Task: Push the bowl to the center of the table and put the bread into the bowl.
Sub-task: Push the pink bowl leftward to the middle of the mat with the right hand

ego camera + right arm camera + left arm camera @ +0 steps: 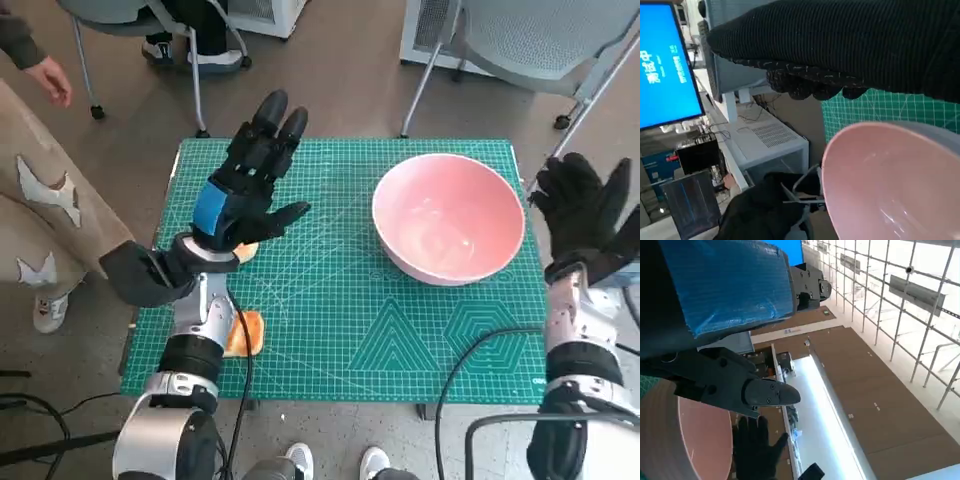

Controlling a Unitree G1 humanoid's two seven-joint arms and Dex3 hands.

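**Both my hands up and empty, bowl on the right, bread on the near left**

My left hand (252, 175) is raised over the left part of the surface, fingers stretched out toward the far edge and the thumb spread to the right. It holds nothing. In the left wrist view its blue-taped back and black fingers (765, 394) show with open air between them, so the hand is spread wide.

My right hand (585, 210) is lifted at the right edge of the surface, just beside the bowl's right rim. Its gloved fingers are fanned apart and it also holds nothing. From the head view I cannot tell whether it touches the bowl; a thin gap seems to show between glove and rim.

The pink bowl (449, 216) stands upright on the green cutting mat (340, 340), in the far right part of the surface, well right of the middle. Its inside is bare. The right wrist view shows the same bowl (890, 185) close under my glove, with the mat beyond it.

The bread (245, 334) lies on the mat at the near left, partly hidden by my left forearm. Another bit of something toast-coloured (246, 252) shows just under my left palm; I cannot tell whether it is a second piece.

A person's hand (50, 80) and sleeve show at the far left, and chair legs (196, 95) stand on the floor beyond the surface.
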